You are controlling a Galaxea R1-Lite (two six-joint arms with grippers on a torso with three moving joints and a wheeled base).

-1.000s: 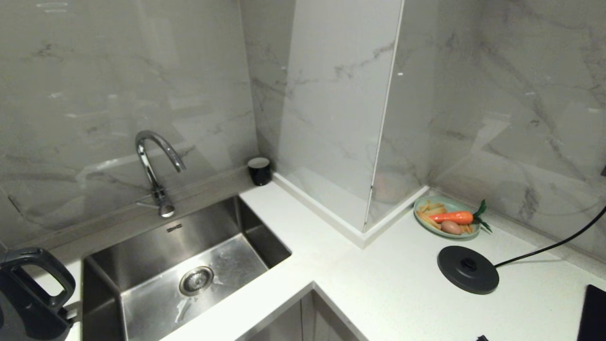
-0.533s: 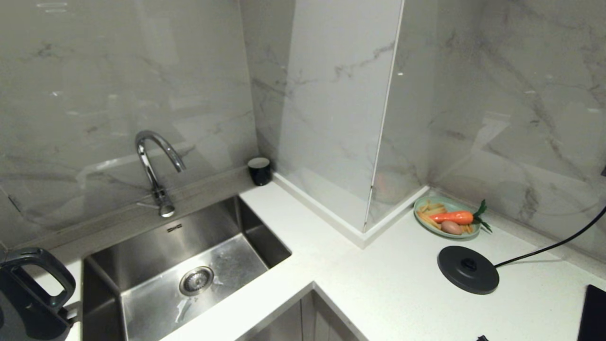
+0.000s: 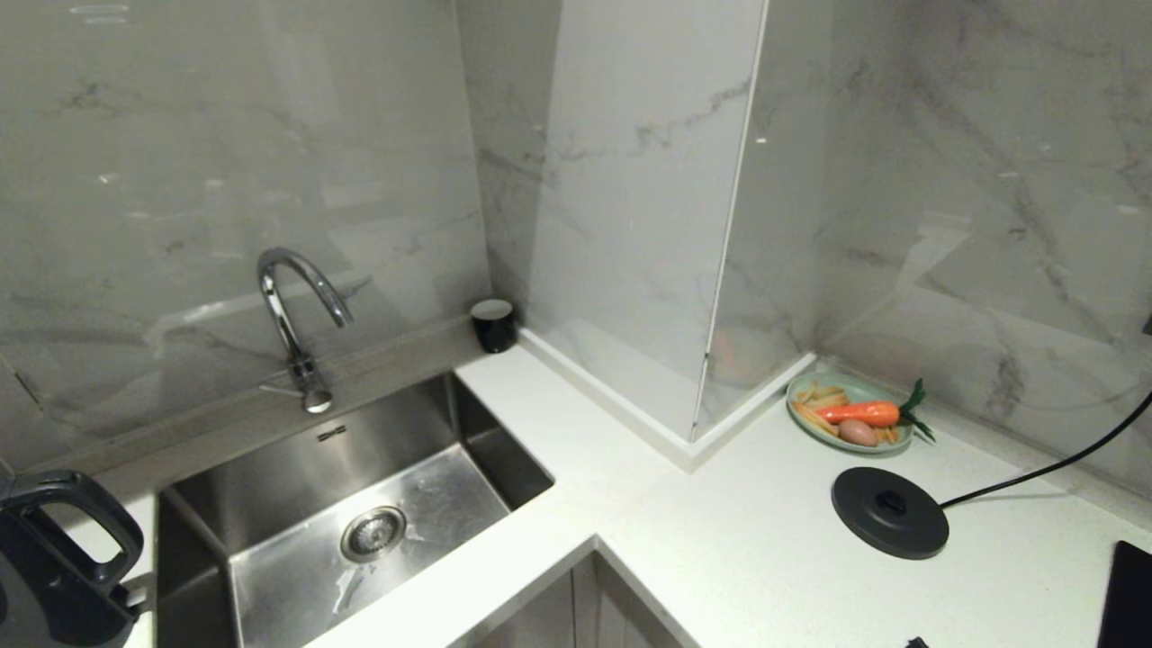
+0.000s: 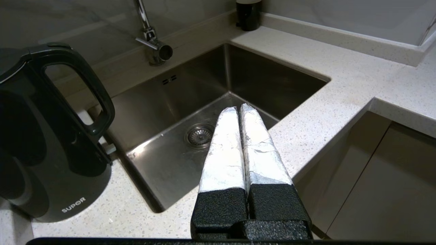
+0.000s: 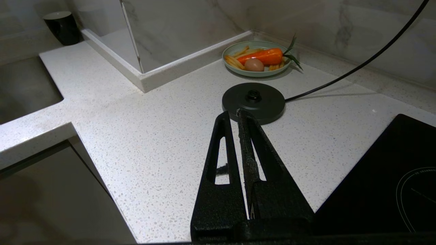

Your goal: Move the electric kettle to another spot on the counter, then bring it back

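Kettle [image 4: 51, 136] stands on tabletop [image 4: 340, 92], well left of your left jaws, closed, empty. Right jaws closed. Risk: closed jaws knock handle, topple kettle into sink [image 4: 211, 102].

Steel sink [image 3: 360, 513] fills the lower left of the head view, drain [image 3: 373, 533] at its middle, curved tap [image 3: 292, 319] arching over its back edge. Small black cup [image 3: 493, 324] sits mid-frame, tucked into the wall corner. Over on the right, a green plate [image 3: 810, 423] holds a carrot [image 3: 859, 413], an egg [image 3: 857, 432] and fries. Just below it lies the round black base [image 3: 889, 513], cord [image 3: 1053, 463] running off right. Black hob [image 3: 1129, 594] clips the lower right corner.
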